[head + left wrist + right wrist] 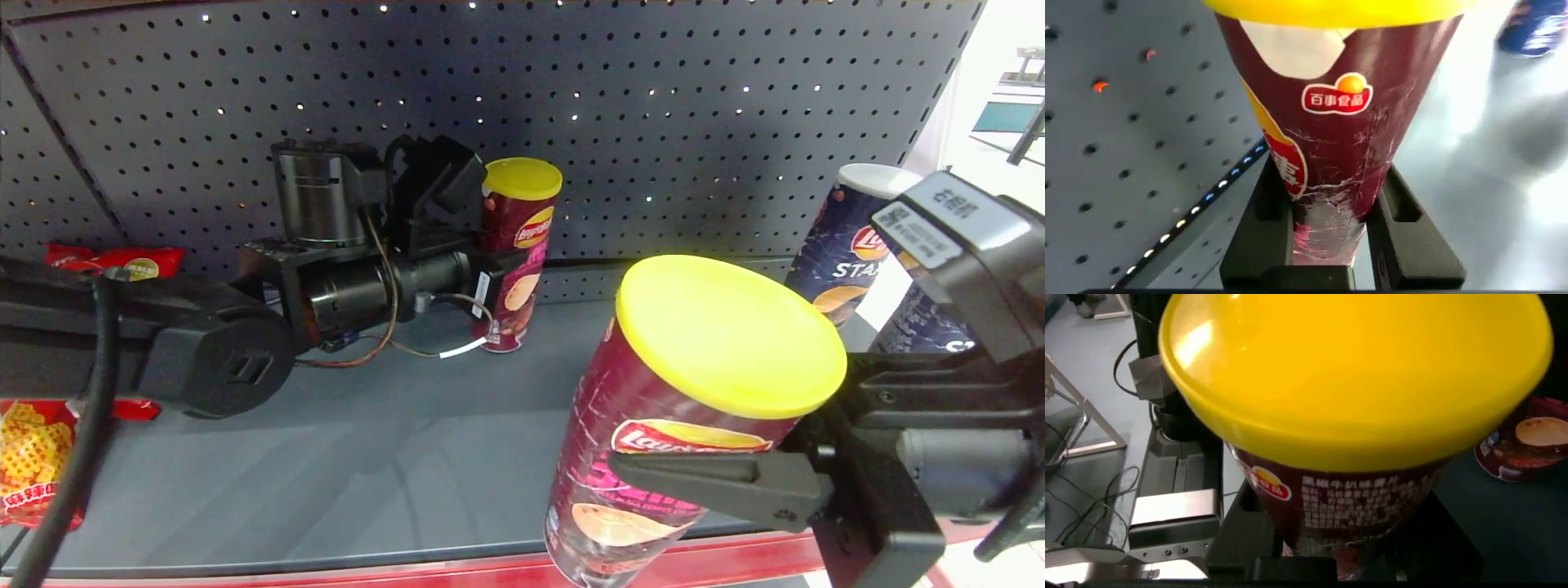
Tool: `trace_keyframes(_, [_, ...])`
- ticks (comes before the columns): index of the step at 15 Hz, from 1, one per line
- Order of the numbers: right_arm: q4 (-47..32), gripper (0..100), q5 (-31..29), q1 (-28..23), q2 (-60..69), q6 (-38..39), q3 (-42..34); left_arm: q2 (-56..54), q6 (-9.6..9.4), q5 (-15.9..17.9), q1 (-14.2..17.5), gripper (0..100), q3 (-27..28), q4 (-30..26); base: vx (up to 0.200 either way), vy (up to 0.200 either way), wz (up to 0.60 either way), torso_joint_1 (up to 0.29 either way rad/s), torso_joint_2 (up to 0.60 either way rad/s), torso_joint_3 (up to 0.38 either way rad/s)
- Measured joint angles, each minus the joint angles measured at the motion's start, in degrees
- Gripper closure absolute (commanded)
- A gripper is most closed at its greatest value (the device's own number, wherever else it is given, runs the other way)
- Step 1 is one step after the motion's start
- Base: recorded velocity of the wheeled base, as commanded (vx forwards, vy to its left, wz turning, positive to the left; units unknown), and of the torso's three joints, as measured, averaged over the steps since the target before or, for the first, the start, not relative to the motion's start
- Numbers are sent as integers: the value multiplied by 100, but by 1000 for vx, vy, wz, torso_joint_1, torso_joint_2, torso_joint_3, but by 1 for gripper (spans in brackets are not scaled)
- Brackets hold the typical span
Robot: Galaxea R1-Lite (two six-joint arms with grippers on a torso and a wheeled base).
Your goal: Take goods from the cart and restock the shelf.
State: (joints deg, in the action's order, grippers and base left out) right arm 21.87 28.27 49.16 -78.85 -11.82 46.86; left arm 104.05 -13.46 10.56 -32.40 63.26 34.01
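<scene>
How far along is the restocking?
Done: dark blue chip cans stand at the right end of the grey metal shelf. In hand: the left claw grips a maroon chip can with a yellow lid, upright by the back panel, not yet released; the right claw holds a second such can, tilted, at the shelf's front edge. Left: set that one down and release both.

The shelf (367, 457) is a flat grey deck with a red front edge (490, 572) and a dark pegboard back panel (653, 98). A maroon can (514, 245) with a yellow lid stands upright near the back. Off to the right are two blue cans (849, 245), close together. On the left there's a red snack bag (114, 260) by the back panel and a waffle-chip bag (33, 465) near the front.
</scene>
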Motion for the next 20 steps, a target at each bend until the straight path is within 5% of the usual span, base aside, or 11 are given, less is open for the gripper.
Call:
trace_keyframes(4, [11,100,0,-40,-89,0,77,-907,90,82,-157,100,-1042,-18,0,0,0,0,0,0])
trace_keyframes(6, [10,100,0,-68,-127,0,99,-1657,427,110,-390,100,-1862,-24,0,0,0,0,0,0])
trace_keyframes(9, [10,100,-6,-77,-163,0,104,-2411,1168,266,-784,100,-2399,11,0,0,0,0,0,0])
trace_keyframes(11, [10,100,-6,-110,-168,4,116,-2630,1389,290,-965,100,-2539,127,0,0,0,0,0,0])
trace_keyframes(16, [7,100,-2,-258,-146,17,178,-2756,1401,496,-1040,100,-3195,206,0,0,0,0,0,0])
trace_keyframes(20, [10,100,13,-308,-139,26,201,-2626,1264,494,-844,100,-3182,219,0,0,0,0,0,0])
